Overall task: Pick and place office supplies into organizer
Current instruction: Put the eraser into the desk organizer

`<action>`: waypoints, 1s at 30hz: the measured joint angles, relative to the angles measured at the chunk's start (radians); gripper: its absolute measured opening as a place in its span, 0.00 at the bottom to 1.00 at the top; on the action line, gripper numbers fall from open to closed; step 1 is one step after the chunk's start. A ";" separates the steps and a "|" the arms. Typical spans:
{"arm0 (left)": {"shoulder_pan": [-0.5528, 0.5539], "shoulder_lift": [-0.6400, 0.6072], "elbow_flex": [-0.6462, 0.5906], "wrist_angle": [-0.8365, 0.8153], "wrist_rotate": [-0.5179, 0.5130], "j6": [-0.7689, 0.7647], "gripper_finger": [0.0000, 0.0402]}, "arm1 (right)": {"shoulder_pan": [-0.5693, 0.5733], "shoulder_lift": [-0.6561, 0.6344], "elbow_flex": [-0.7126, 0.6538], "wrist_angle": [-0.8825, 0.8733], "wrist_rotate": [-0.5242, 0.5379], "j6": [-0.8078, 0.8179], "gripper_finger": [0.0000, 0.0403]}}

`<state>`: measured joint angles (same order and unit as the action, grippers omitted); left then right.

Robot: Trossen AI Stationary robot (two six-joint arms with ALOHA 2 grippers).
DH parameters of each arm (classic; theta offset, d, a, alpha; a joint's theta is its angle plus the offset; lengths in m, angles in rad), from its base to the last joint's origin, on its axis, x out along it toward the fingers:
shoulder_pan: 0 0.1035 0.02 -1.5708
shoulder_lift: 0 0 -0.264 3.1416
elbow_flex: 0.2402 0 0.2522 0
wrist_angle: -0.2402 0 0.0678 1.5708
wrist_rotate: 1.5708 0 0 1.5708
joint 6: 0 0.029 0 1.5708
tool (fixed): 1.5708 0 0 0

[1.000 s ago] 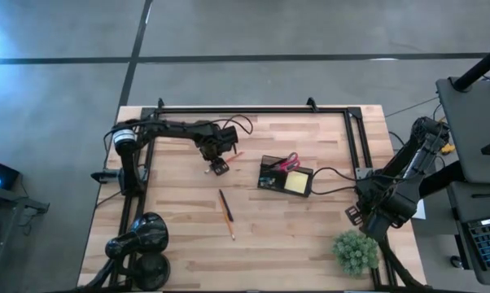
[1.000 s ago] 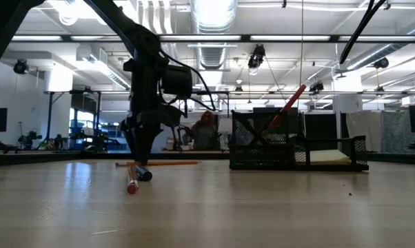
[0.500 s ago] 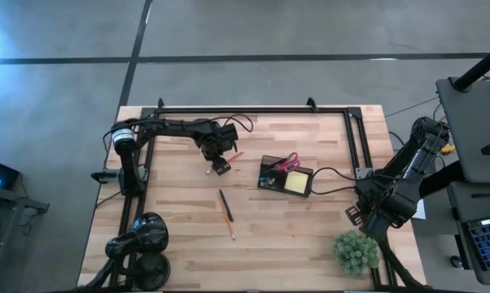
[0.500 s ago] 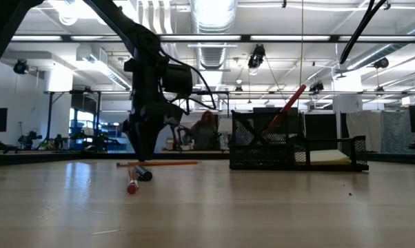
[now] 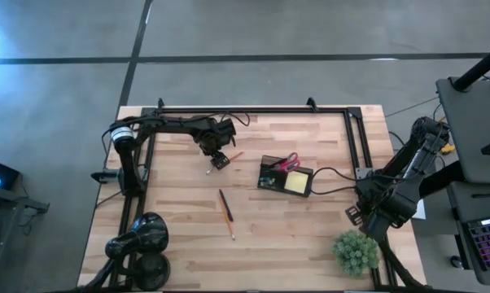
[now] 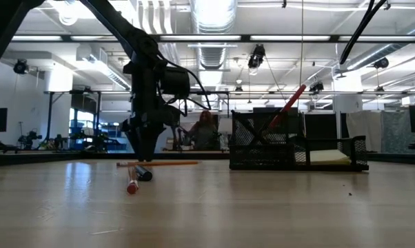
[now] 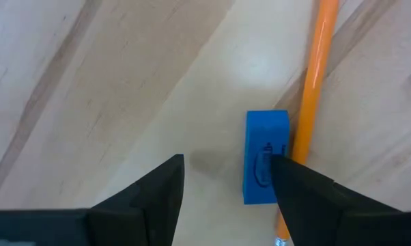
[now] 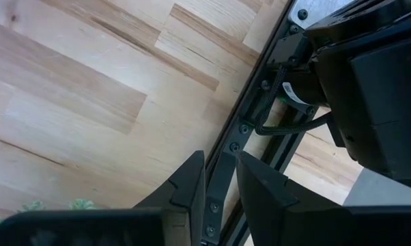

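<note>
Blue eraser (image 7: 265, 157) lengthwise alongside the orange pencil (image 7: 313, 102), touching.

In the left wrist view the orange pencil (image 7: 313, 102) is cut off at the top and bottom edges, and 1 dark finger (image 7: 308, 191) covers a corner of the blue piece (image 7: 260, 147). From above, that blue piece is too small to make out. At the lower left of the high view, the black round object (image 5: 139, 244) ends just above the bottom edge.
</note>
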<state>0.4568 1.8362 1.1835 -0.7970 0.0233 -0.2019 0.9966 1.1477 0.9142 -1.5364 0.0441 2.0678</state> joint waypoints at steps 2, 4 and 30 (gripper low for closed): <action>-0.003 0.000 -0.003 0.004 -0.002 0.001 0.50 | 0.000 0.000 0.000 0.000 0.000 0.000 0.19; -0.009 -0.001 -0.008 0.011 -0.017 0.010 0.50 | 0.000 0.000 0.000 0.000 0.000 0.000 0.19; -0.029 -0.006 0.067 -0.039 0.001 0.025 0.34 | 0.000 0.000 0.000 0.000 0.000 0.000 0.19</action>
<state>0.4278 1.8305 1.2507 -0.8358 0.0240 -0.1764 0.9962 1.1477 0.9142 -1.5364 0.0441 2.0682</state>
